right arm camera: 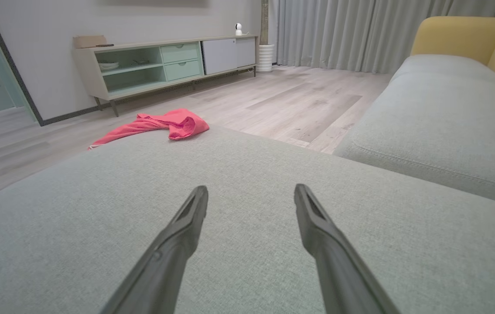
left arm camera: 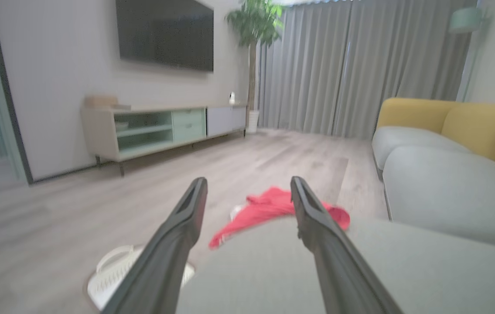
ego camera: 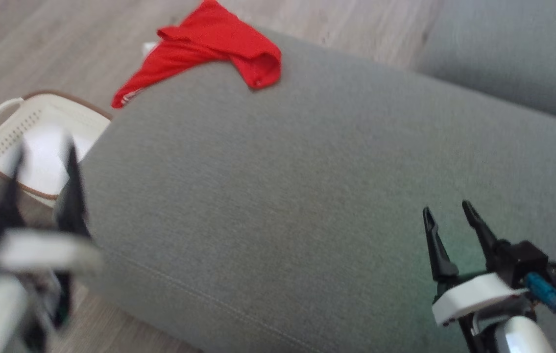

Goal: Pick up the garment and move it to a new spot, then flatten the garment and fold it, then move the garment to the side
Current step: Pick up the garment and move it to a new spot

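Grippers first, nearest the camera: the right gripper (ego camera: 447, 207) sits at the lower right of the head view, its two dark fingers spread wide with nothing between them, hovering over the near part of the grey cushion (ego camera: 282, 171). At the lower left, the left gripper (ego camera: 43, 152) is a blur, but its own wrist view shows the fingers parted just as wide, also empty, by the cushion's left edge. Beneath that gripper, on the wooden floor (ego camera: 37, 49), stands a white basket (ego camera: 11, 125) with a brown rim and a loop handle, tucked right beside the cushion.

Now across the broad grey top, and there it is: the red garment (ego camera: 209, 41), crumpled in a loose heap on the cushion's far edge, well apart from both grippers. One end is bunched into a fold on top; the other trails down over the far left corner, on the basket's side. A small white thing peeks out beside it, too small to name.

Farther back, a grey sofa (right arm camera: 448, 109) with yellow back cushions runs along the right, a strip of floor between it and the cushion. At the far wall are a low cabinet (right arm camera: 164, 61) with pale green drawers, a dark screen (left arm camera: 164, 32) above it, a tall plant (left arm camera: 256, 22) and grey curtains (left arm camera: 339, 65).
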